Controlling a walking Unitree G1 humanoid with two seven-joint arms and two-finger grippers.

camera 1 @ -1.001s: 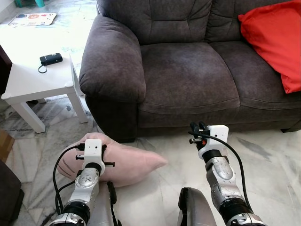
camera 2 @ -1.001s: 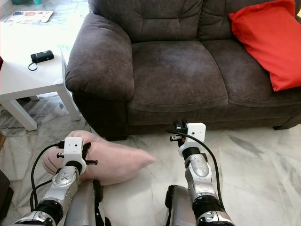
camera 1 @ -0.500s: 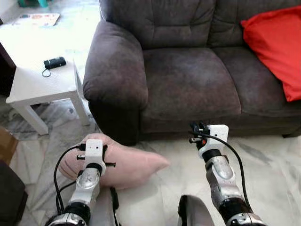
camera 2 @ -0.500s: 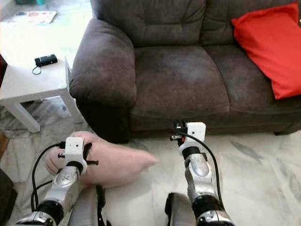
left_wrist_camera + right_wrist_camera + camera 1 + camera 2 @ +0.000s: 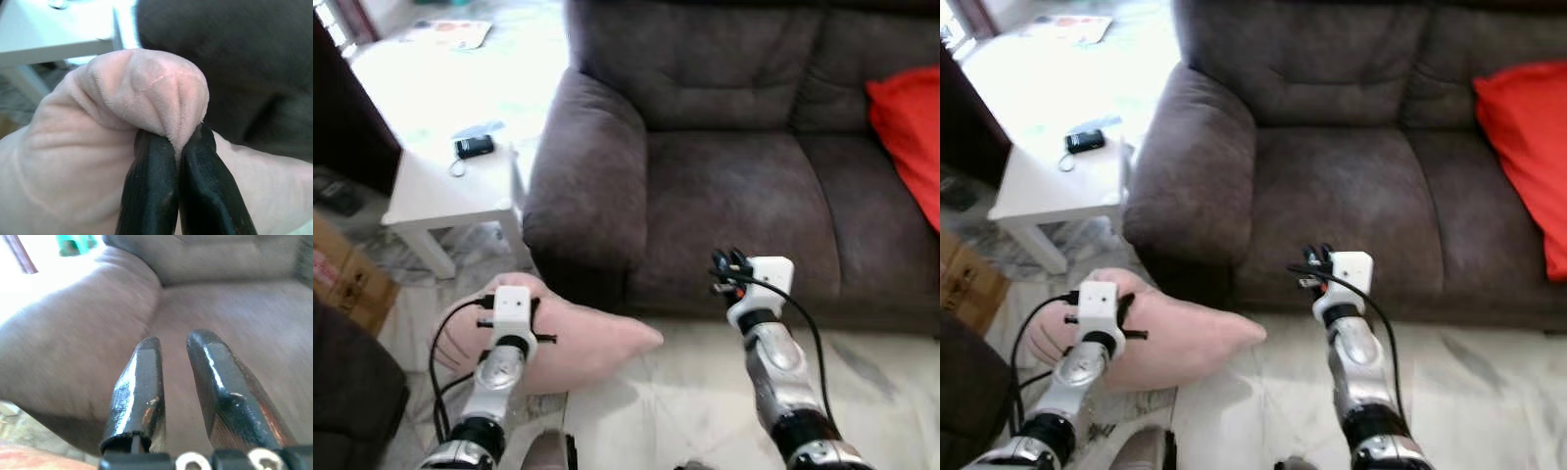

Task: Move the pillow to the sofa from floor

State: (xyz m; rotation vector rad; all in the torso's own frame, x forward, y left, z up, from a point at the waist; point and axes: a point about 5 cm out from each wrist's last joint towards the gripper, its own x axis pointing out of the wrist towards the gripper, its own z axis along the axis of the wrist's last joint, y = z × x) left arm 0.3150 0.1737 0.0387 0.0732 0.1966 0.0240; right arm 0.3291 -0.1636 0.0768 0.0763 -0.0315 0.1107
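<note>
Left jaws (image 5: 178, 147) pinching pink pillow (image 5: 582, 338) corner | right jaws (image 5: 173, 345) parted, empty | pillow soft, puckered

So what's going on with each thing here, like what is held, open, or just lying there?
Pink pillow: pinched by a fold, in front of the sofa, not yet on it.
Left gripper: shut on the pillow.
Right gripper: open, holding nothing, pointing at the sofa.
Sofa: near seat bare.
Red cushion: resting on the sofa.
Black device: lying on the white side table.

Head stereo pair down at sofa (image 5: 734, 186); wrist cams close-up along claws.
</note>
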